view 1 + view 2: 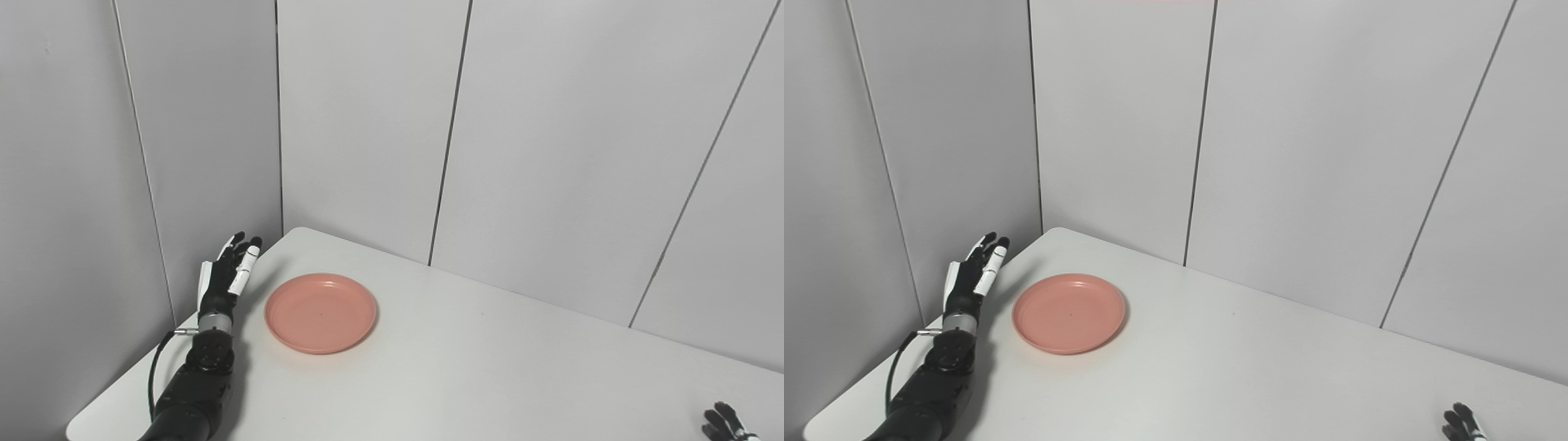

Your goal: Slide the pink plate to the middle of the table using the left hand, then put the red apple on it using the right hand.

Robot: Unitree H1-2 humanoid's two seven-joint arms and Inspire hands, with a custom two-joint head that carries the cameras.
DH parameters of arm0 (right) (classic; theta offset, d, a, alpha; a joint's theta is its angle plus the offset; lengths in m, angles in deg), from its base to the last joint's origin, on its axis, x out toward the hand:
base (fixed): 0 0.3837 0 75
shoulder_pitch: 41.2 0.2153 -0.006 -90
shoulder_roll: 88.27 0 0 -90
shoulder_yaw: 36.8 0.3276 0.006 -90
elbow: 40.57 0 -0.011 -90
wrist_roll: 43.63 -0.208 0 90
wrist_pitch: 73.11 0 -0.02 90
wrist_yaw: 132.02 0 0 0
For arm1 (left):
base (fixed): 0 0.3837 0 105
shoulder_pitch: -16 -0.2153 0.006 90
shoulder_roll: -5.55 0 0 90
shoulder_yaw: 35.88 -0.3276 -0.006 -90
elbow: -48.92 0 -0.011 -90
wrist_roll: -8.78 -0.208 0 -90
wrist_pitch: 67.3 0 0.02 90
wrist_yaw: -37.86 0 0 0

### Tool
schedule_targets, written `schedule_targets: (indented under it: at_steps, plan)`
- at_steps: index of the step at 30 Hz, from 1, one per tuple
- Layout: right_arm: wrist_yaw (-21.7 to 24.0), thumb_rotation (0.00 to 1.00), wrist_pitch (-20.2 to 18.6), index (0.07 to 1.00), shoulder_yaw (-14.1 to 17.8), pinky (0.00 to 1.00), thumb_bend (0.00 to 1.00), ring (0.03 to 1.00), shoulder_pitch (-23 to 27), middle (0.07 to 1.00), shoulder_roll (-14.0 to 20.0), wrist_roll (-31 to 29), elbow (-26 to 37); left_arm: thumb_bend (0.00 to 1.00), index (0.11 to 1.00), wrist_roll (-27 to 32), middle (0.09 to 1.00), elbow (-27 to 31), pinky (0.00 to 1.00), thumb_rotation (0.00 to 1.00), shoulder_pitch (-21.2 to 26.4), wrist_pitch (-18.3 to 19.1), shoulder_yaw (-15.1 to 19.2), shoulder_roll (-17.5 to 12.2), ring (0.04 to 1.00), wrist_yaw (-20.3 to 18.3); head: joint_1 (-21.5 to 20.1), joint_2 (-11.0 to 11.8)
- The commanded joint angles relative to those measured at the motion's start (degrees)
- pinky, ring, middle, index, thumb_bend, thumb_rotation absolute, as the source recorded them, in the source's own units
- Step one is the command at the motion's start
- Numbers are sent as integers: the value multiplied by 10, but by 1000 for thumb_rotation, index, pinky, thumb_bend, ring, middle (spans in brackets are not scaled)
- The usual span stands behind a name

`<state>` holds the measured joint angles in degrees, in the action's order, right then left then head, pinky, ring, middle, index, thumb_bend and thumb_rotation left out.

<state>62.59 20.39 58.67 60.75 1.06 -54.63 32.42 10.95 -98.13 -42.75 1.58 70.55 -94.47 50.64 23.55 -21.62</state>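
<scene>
One pink plate (pixel 320 313) lay flat on the white desk (pixel 490 367), left of centre in the frame and near the desk's rounded far corner. The left hand (pixel 225 275) stood just beside the plate's left edge, apart from it, fingers straight and spread, holding nothing, edge-on to the rim like a paddle. Only the fingertips of the right hand (pixel 726 424) showed at the lower right corner of the frame; whether it was wide or closed could not be told. No red apple appeared in either view.

The plate looked like smooth moulded plastic: round, shallow, with a low raised rim and a flat well, matte salmon-pink. The desk top was a smooth, pale, faintly glossy laminate with a rounded corner. The hand was black with white panels along the fingers, hard-shelled by the look of it.

The risks, as judged from this: a light plate on a slick top would probably skate rather than creep, so a brisk sideways push could send it past the middle. Contact off-centre on a round rim could spin the plate or let it slip away around the fingers. Fingertips riding over the low rim might tip it. The apple being out of sight left the second step uncertain.
</scene>
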Motion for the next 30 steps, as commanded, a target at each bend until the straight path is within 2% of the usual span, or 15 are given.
schedule_targets:
  at_steps: [1,6,10,14,16,19,24,30]
  plan:
    - [1,1000,-5,944,-2,1000,906,961,-31,942,-8,-2,-25,591,874,19,889,15,879,814,25,0,6,-8,887,-8,0,0]
    - [-5,1000,-9,951,-4,994,923,959,-34,942,-8,4,-15,691,872,37,888,11,847,885,21,1,0,-1,878,-30,-3,-6]
    - [-8,1000,-13,948,-4,991,930,957,-36,941,-8,8,-9,680,878,48,908,18,879,875,14,5,-4,8,881,-46,-4,-7]
    - [-6,1000,-12,943,-3,993,913,959,-36,940,-9,5,-9,676,907,48,920,26,895,923,10,19,-15,15,897,-53,-4,-8]
    - [-5,1000,-11,942,-3,999,907,958,-37,938,-9,5,-10,711,901,50,913,30,878,902,9,25,-17,21,892,-55,-5,-7]
    - [-6,1000,-13,941,-2,1000,902,962,-36,940,-10,4,-10,706,890,47,905,41,860,904,7,34,-24,26,885,-58,-6,-8]
    - [-5,1000,-12,945,-3,1000,887,962,-37,942,-10,4,-5,686,875,40,896,79,832,920,1,70,-40,36,878,-56,-7,-8]
    - [-4,1000,-13,953,-3,1000,876,973,-39,949,-11,3,-2,666,884,52,902,126,859,932,-6,119,-45,46,891,-65,-9,-11]
